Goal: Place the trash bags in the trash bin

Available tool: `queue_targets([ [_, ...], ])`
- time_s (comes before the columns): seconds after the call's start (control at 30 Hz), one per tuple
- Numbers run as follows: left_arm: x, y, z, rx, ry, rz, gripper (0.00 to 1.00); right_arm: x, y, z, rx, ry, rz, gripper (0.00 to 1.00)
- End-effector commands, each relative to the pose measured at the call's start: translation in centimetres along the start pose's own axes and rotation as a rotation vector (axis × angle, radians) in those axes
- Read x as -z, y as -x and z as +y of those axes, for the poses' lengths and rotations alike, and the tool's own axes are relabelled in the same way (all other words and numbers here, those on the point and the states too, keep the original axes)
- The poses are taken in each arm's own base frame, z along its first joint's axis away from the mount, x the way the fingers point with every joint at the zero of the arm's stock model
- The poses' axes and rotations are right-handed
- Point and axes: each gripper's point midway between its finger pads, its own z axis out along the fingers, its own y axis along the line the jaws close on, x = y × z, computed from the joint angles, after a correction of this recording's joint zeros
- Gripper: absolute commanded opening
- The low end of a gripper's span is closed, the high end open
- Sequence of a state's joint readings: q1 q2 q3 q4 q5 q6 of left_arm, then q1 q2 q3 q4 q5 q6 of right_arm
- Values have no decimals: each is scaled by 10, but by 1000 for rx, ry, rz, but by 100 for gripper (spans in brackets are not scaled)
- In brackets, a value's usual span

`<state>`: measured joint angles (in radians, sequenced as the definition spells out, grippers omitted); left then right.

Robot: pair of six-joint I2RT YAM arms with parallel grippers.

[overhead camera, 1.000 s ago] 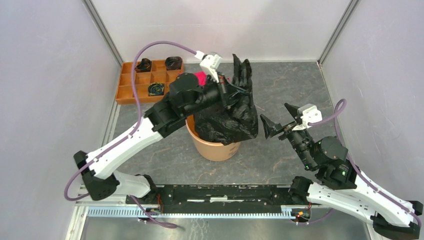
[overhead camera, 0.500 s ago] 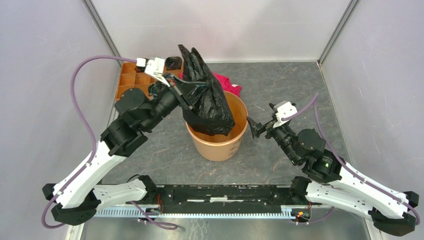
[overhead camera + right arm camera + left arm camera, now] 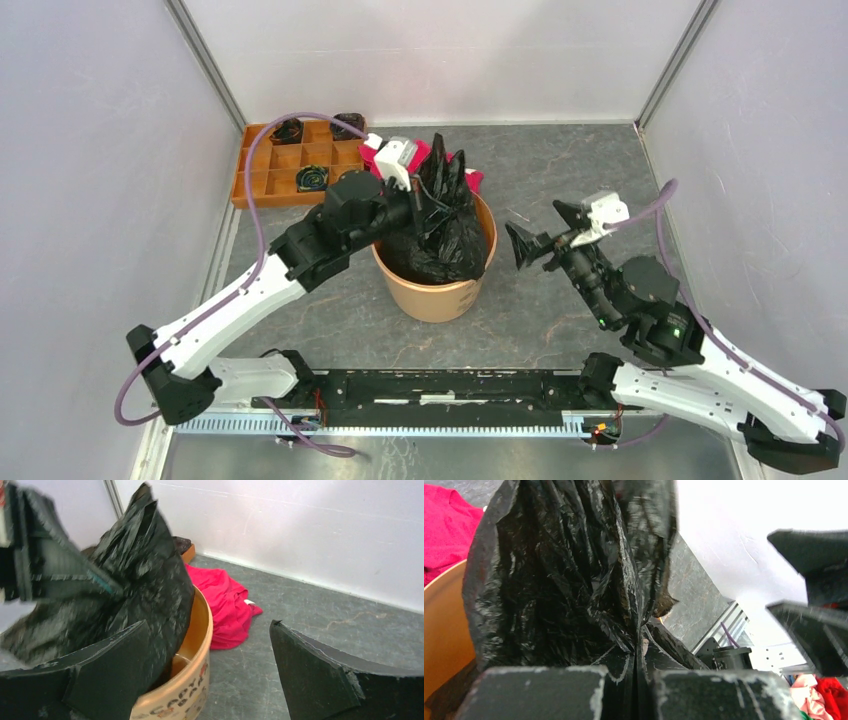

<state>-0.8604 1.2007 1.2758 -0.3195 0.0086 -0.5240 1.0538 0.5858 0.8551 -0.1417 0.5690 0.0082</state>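
The black trash bag (image 3: pixel 445 230) hangs into the light-orange trash bin (image 3: pixel 436 295) at mid-table, its top sticking up above the rim. My left gripper (image 3: pixel 425 200) is shut on the bag's upper part, above the bin's far left rim. In the left wrist view the film (image 3: pixel 559 580) is pinched between the closed fingers (image 3: pixel 539 692). My right gripper (image 3: pixel 540 235) is open and empty, just right of the bin. In the right wrist view the bag (image 3: pixel 145 575) fills only part of the bin (image 3: pixel 192 685).
A red-pink cloth (image 3: pixel 445 165) lies behind the bin, also in the right wrist view (image 3: pixel 225 605). A flat orange tray of compartments (image 3: pixel 290 160) with dark items sits at the back left. Walls enclose the grey table on three sides.
My left gripper carried the bag left, then back right and down, so the bag now sits lower in the bin. My right gripper drew close to the bin, then eased back right.
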Motion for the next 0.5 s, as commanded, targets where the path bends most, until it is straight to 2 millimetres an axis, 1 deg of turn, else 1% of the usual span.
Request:
queue_targets([
  [0.0, 30, 18, -10, -25, -65, -108, 2, -26, 32, 8, -93, -71, 31, 98],
  [0.03, 33, 17, -8, -23, -61, -113, 2, -32, 38, 12, -98, -75, 44, 98],
  [0.07, 35, 16, -7, -18, -62, -118, 2, -38, 49, 16, -106, -66, 44, 98],
  [0.1, 36, 15, -7, -12, -66, -122, 2, -46, 51, 24, -108, -41, 55, 97],
  [0.13, 37, 14, -8, -6, -73, -125, 2, -51, 60, 32, -124, -5, 46, 97],
  [0.2, 37, 14, -9, 5, -81, -131, 2, -62, 67, 46, -162, 59, 38, 96],
  [0.23, 38, 13, -9, 8, -86, -132, 2, -67, 68, 52, -175, 91, 41, 95],
  [0.27, 39, 14, -10, 10, -92, -136, 2, -75, 65, 57, -188, 127, 56, 93],
  [0.37, 38, 9, -9, 12, -97, -130, 2, -89, 57, 73, -239, 262, 77, 82],
  [0.4, 38, 7, -8, 12, -94, -126, 2, -93, 56, 73, -266, 285, 72, 78],
  [0.47, 38, 4, -7, 12, -94, -119, 2, -98, 52, 78, -298, 330, 75, 75],
])
